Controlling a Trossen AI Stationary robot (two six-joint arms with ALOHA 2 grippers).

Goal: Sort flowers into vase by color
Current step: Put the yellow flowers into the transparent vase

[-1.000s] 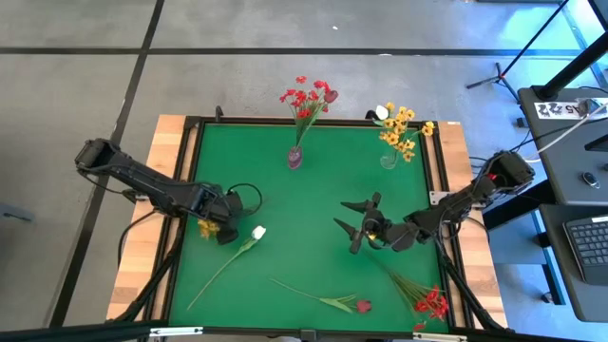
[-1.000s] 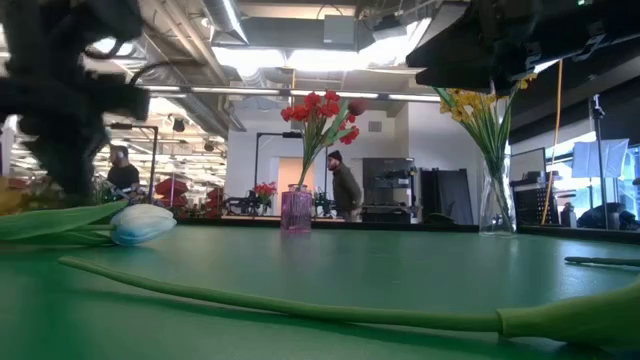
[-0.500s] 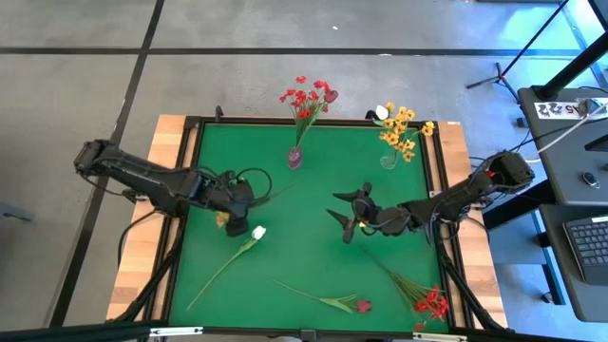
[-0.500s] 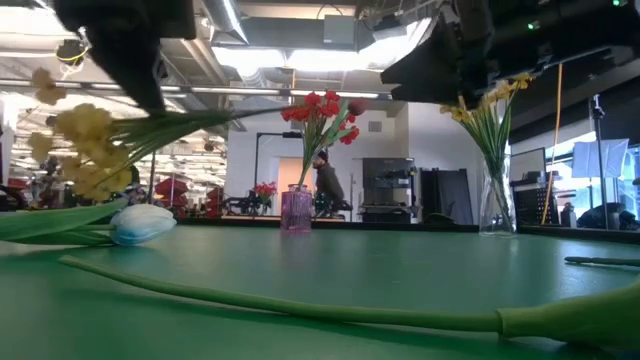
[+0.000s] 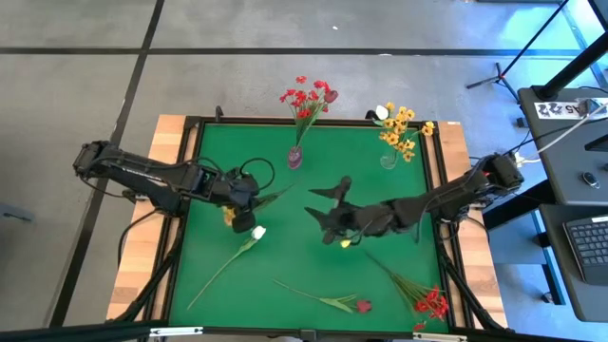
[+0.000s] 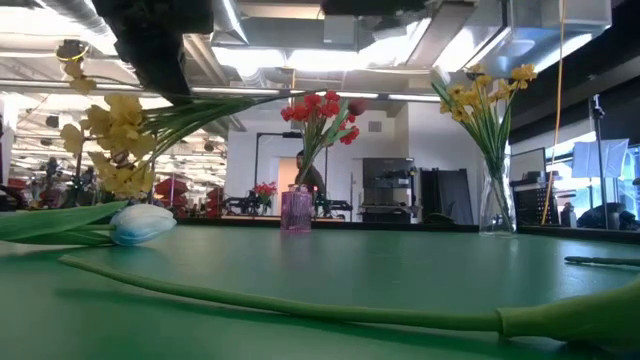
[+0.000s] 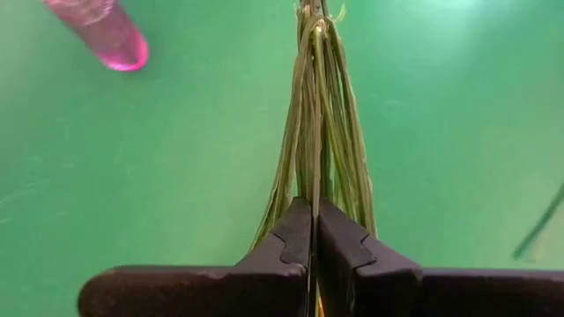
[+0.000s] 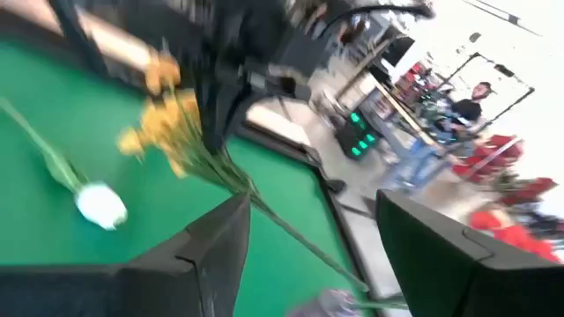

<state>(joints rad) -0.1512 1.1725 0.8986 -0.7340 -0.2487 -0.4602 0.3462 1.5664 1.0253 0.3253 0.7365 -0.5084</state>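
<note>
My left gripper [image 5: 249, 201] is above the table's left half, shut on a bunch of yellow-orange flowers [image 5: 229, 217] whose blossoms [image 6: 115, 140] droop in the low view. My right gripper [image 5: 321, 211] is open over the table's middle, pointing at the bunch and touching nothing. A white bud flower [image 5: 257, 232] lies on the mat under the bunch, its stem running toward the near-left corner. A dark red bud flower [image 5: 362, 306] and a red cluster [image 5: 432, 304] lie by the near edge. A pink vase [image 5: 295, 157] holds red flowers and a clear vase [image 5: 389, 160] holds yellow ones. My left gripper pinches the yellow bunch's green stems [image 7: 310, 189] between its two fingers, several stems together, on the stretch close to the blossoms. The fingers lie across the stems. The bunch is lifted clear of the mat and nearly level, with the stem ends [image 5: 283, 191] pointing toward the pink vase.
Both vases stand near the far edge. A raised black frame [image 5: 195, 128] borders the green mat, with wooden boards outside it. A long stem [image 6: 300, 305] lies across the foreground of the low view. A person stands in the room behind the pink vase.
My left gripper has risen from the mat and moved toward the table's right, lifting the yellow bunch clear, so the blossoms now hang well above the white bud. My right gripper has reached toward the table's left, from the right side to the middle, staying open.
</note>
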